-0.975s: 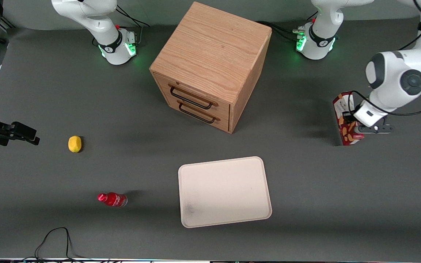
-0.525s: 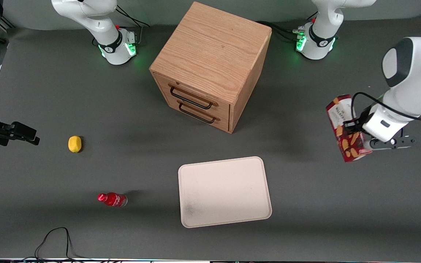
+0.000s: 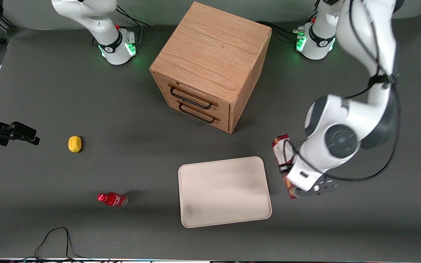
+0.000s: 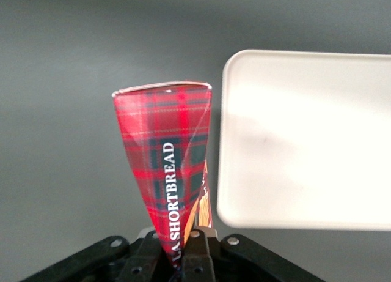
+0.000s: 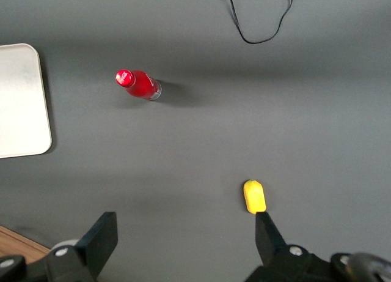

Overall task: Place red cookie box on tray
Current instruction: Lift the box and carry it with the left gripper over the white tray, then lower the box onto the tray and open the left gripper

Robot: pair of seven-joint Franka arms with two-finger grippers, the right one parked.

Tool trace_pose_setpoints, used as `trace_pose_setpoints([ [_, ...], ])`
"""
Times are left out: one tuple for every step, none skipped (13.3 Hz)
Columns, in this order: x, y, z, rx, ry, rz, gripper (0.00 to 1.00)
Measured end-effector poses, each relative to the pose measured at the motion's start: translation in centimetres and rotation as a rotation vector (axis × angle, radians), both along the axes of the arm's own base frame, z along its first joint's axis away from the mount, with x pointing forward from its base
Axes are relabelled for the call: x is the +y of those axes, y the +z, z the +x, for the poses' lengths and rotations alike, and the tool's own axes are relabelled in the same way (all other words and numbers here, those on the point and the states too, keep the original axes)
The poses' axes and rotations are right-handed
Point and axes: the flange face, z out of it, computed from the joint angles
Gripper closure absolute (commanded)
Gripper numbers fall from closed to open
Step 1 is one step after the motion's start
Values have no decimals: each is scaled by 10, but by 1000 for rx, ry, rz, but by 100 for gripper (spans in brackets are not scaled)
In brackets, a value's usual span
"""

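One step left: set-down.
Tool: clenched on the long slim dark-red tartan cardboard cookie box, airborne.
Change: box was near the bench's working-arm end a second ago; now just beside the large flat cream-white rectangular tray.
Meaning: carry nearly done; box not yet over tray.

Red cookie box is partly covered by the gripper and wrist in the front view; its lower end is lost between the fingers in the left wrist view. Tray is cut off at 3 o'clock there. Box print is only partly legible.
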Motion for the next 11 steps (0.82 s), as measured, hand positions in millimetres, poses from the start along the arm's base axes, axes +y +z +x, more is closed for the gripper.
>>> trace_pose_setpoints([
  [-11,-21,5,-8,-12,-2,100],
  [-21,-38,7,-14,-23,-3,100],
  [-30,-52,7,-18,-34,-4,100],
  [-38,-61,6,-25,-45,-7,100],
  [-46,-67,4,-32,-54,-9,100],
  [-51,-69,4,-39,-61,-12,100],
  [-57,-70,3,-49,-67,-16,100],
  [-64,-72,1,-56,-76,-19,100],
  [-70,-78,-1,-62,-82,-22,100],
  [-75,-87,-2,-66,-86,-24,100],
  [-78,-98,-3,-66,-88,-23,100],
])
